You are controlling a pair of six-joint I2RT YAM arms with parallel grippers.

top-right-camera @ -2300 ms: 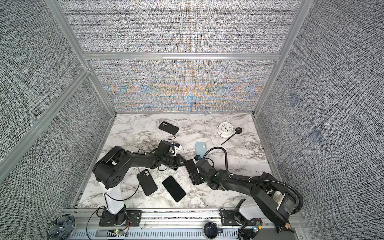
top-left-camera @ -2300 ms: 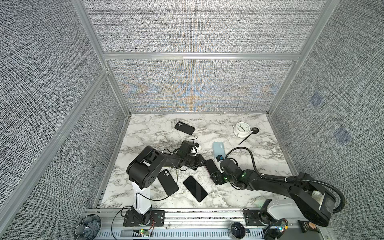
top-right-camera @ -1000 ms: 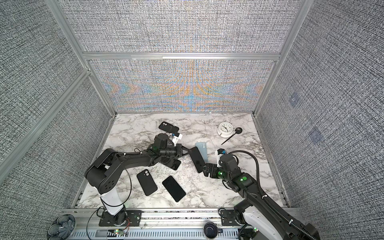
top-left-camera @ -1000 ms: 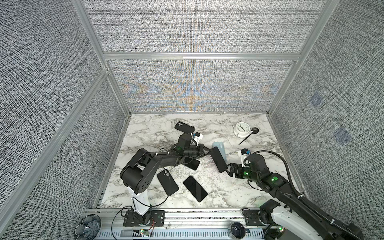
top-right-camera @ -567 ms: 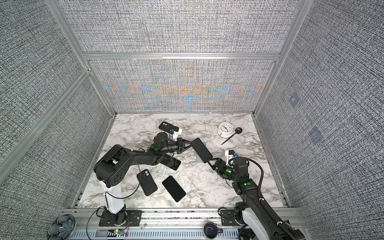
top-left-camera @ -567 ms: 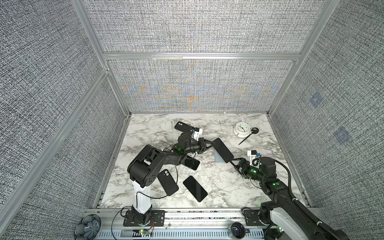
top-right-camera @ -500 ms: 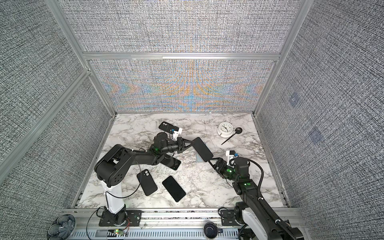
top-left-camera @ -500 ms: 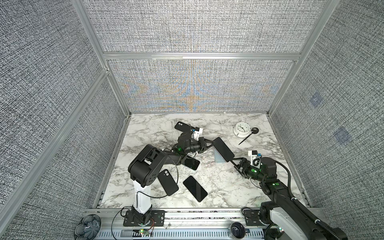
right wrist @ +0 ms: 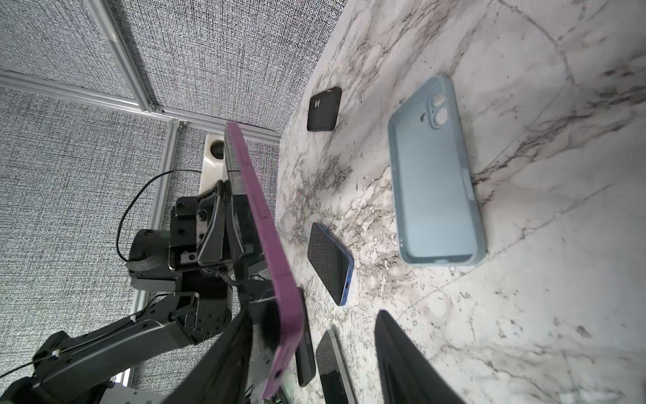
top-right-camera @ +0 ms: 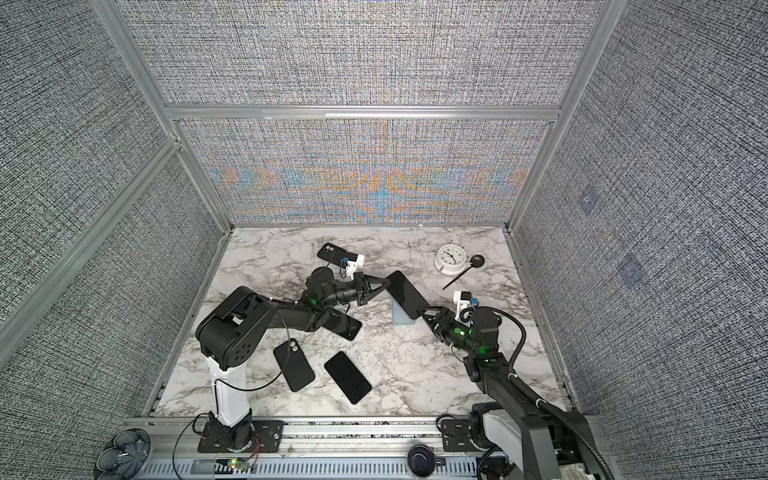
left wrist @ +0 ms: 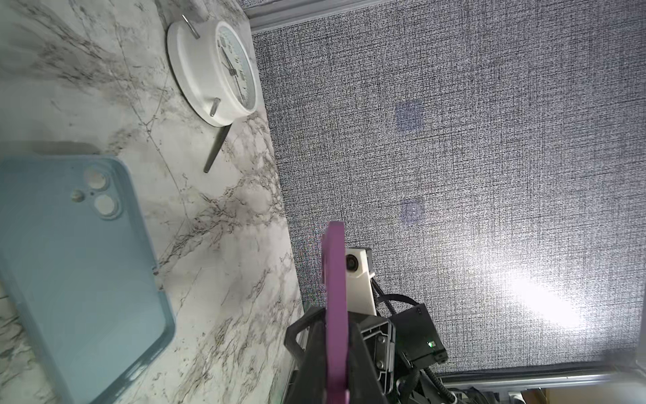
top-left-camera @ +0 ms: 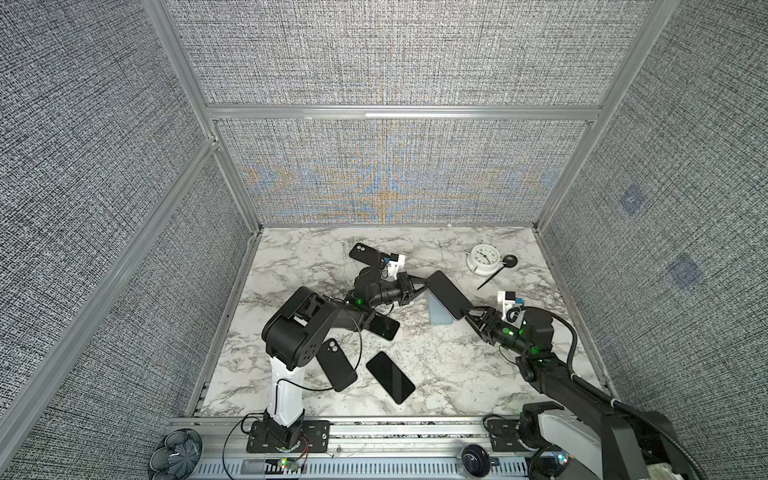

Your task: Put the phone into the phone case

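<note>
Left gripper (top-left-camera: 417, 285) is clamped on the purple phone (top-left-camera: 449, 294), aloft just above the light-blue case (top-left-camera: 439, 326); right gripper (top-left-camera: 469, 316) straddles its other end, jaws apart. You have yet to seat it

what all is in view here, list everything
purple-edged phone: 1, dark face, held off the table between the grippers
phone case: 1, light blue, on table, partly under that phone
black cases: 2, one at back, one at front left
flat phones: 2, black at front, blue-edged under left arm
clock: 1, white, back right
round-headed stick: 1, black, beside clock
table: 1, marble
left gripper: shut on the phone's end
right gripper: open round its other end
</note>
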